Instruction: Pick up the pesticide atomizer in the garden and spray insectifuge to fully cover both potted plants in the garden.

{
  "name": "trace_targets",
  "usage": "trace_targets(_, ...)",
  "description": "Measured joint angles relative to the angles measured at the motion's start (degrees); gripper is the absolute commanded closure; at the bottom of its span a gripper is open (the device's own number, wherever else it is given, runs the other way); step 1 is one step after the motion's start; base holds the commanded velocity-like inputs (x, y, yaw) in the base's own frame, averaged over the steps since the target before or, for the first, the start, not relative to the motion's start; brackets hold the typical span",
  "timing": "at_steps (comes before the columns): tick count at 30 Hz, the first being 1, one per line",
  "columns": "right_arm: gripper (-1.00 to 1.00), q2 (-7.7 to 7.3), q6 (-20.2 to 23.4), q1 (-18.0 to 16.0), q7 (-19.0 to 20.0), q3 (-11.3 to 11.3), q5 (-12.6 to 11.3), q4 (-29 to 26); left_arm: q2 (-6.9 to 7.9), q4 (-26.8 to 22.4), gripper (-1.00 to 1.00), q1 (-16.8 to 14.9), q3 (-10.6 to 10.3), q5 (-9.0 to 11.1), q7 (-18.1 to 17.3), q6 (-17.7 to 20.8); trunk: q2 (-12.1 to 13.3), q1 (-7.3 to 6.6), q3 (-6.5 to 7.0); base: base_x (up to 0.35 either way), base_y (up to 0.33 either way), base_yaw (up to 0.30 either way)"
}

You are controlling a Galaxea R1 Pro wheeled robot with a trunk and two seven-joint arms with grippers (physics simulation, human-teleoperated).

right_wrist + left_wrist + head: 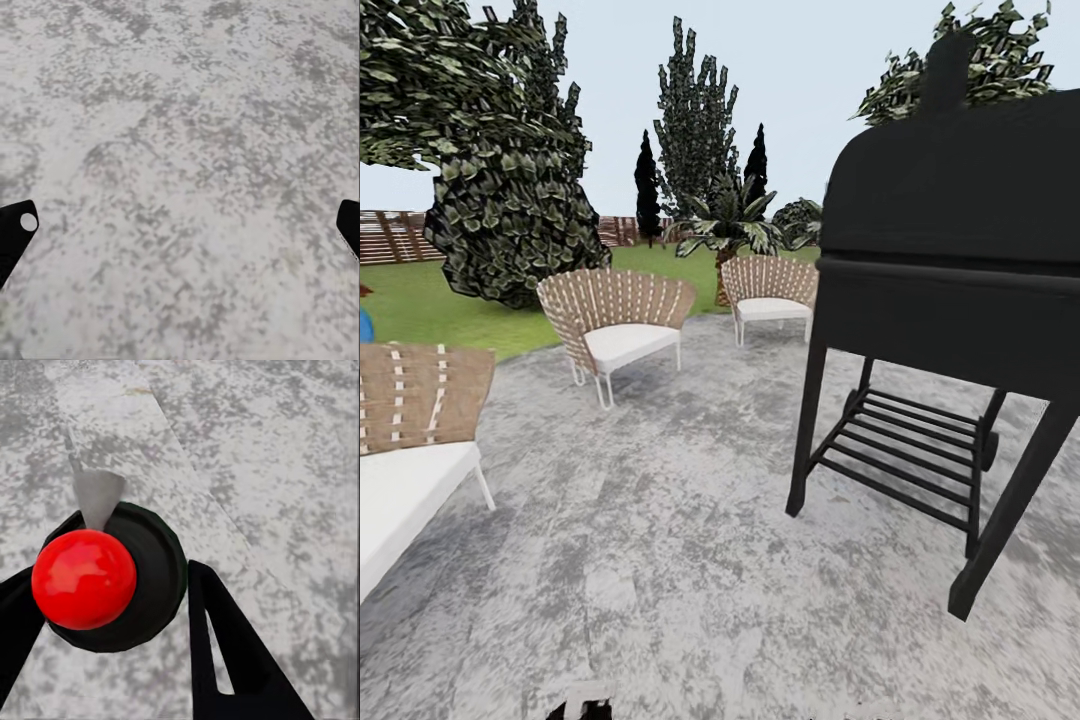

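Head view: rough grey paving (pixel 660 560) of the garden, with green lawn (pixel 430 315) at 10 o'clock, a black barbecue grill on legs (pixel 950 290) at 3 o'clock, and two woven wicker chairs with white cushions (pixel 618 325) at 11 o'clock. Left gripper (pixel 124 551) closed, its fingers around the atomizer, a red ball on a black body (pixel 84 579). Right gripper (pixel 184 214) released, over bare paving.

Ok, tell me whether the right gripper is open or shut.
Open. In the right wrist view the right gripper has its two dark fingertips at opposite edges of the picture, with bare grey paving between them and nothing held.
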Motion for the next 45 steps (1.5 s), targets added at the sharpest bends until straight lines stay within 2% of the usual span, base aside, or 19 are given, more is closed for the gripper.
trace_targets(2,-1.00,0.67,-0.29,0.00,-1.92,-0.11,0.17,-0.66,-0.37,-1.94,1.00,-0.03,0.07,0.19,0.04,-0.05,0.00,0.00,0.00,0.336,0.000,0.000)
trace_targets(7,-1.00,0.87,-0.58,0.01,-3.51,-0.11,0.16,-1.06,-0.09,-2.87,1.00,0.12,0.13,0.35,0.06,-0.10,0.00,0.00,0.00,0.337,0.000,0.000)
trace_targets(14,-1.00,0.43,-0.53,0.01,-3.71,-0.20,0.23,-1.14,0.64,-3.02,1.00,1.58,0.40,0.47,0.02,-0.13,0.00,0.00,0.00,0.334,0.074,0.000)
trace_targets(27,-1.00,0.44,-0.50,0.01,-3.64,-0.04,0.25,-1.03,0.68,-2.95,1.00,1.96,0.33,0.46,0.01,-0.15,0.00,0.01,-0.05,0.300,0.213,0.000)
trace_targets(45,-1.00,0.45,-0.48,0.01,-3.71,-0.11,0.25,-1.01,0.73,-2.85,1.00,2.05,0.34,0.46,0.02,-0.12,0.00,0.00,-1.57,0.310,0.147,0.000)
